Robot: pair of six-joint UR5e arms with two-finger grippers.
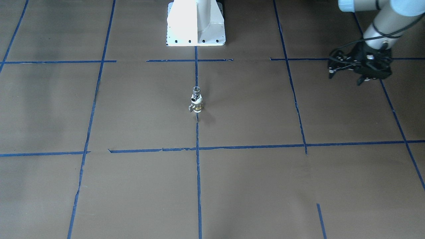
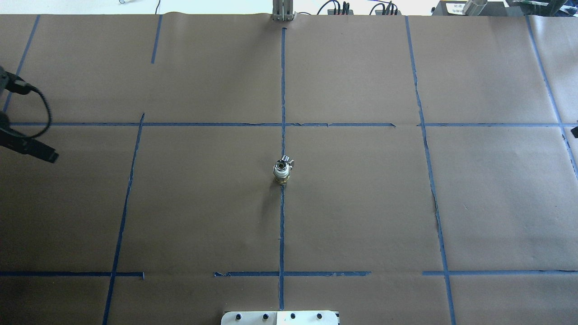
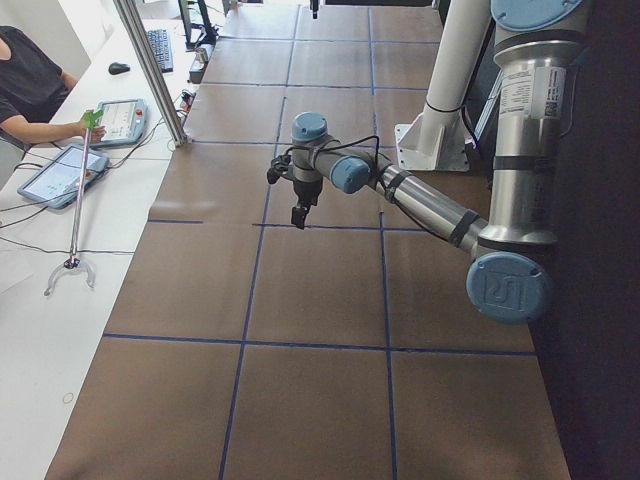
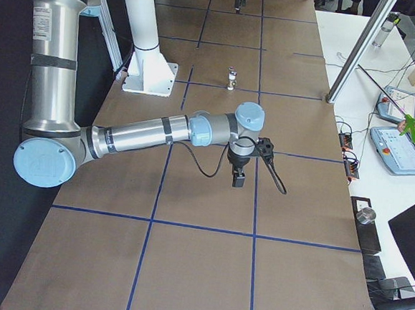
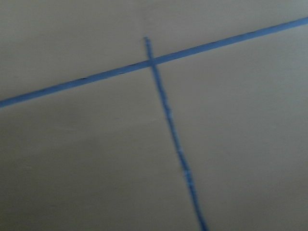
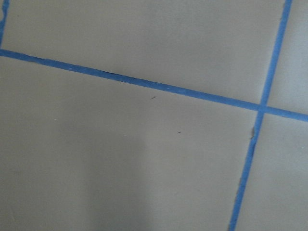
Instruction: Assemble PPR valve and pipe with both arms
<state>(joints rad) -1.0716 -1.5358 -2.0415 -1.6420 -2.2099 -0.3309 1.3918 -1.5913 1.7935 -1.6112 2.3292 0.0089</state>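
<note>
**Valve and pipe stand joined at mid-desk, both arms out wide**

Count it up: one desk (image 2: 361, 203), two arms, two sets of jaws, one PPR valve, one pipe. The desk is flat brown paper, crossed by a grid of blue tape (image 2: 282, 90). The white base (image 1: 196, 23) sits at its robot-side edge.

The left arm (image 3: 430, 205) and the right arm (image 4: 137, 135) are grey tubes with pale blue joint caps. Each reaches out over its own end of the desk. The left jaws are black openwork, hanging well above the paper far out on the left. The right jaws point straight down on the right. The left set is parted wide; how wide the right set is parted, I cannot tell. Neither has hold of anything.

Well apart from both, between them, the PPR valve (image 1: 196, 103) stands upright on the centre tape line. It has a brass foot, a white collar above it and a small lever at its side. The pipe (image 1: 196, 89) sits on top, touching the collar. It is shiny chrome with a round open end.
</note>
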